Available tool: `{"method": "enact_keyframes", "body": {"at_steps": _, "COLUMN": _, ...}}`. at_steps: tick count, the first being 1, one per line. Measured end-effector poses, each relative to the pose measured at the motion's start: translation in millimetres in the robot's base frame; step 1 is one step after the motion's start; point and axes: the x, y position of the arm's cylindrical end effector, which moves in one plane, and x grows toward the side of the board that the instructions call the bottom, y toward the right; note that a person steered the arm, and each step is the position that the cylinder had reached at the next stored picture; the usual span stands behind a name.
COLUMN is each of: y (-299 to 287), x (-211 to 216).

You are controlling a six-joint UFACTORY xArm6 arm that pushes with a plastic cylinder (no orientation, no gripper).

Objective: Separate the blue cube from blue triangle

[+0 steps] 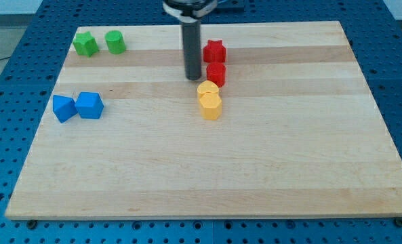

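Note:
The blue cube [90, 105] and the blue triangle [64, 108] sit side by side and touching near the board's left edge, the triangle on the view's left. My tip [192, 77] stands near the board's top centre, far to the right of both blue blocks. It is just left of a red block [216, 74] and just above the yellow blocks.
A red star [214, 50] sits above the red block. Two yellow blocks [208, 89] [211, 106] touch each other below my tip. A green star [85, 44] and a green cylinder [115, 42] sit at the top left. The wooden board [289, 149] lies on a blue perforated table.

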Motion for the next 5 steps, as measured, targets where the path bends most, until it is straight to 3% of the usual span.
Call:
{"method": "enact_keyframes", "body": {"at_steps": 1, "y": -54, "x": 6}}
{"method": "enact_keyframes", "body": {"at_steps": 2, "y": -148, "x": 24}}
{"method": "enact_keyframes", "body": {"at_steps": 3, "y": -220, "x": 64}}
{"method": "enact_keyframes", "body": {"at_steps": 4, "y": -211, "x": 98}}
{"method": "enact_keyframes", "body": {"at_steps": 5, "y": -176, "x": 97}}
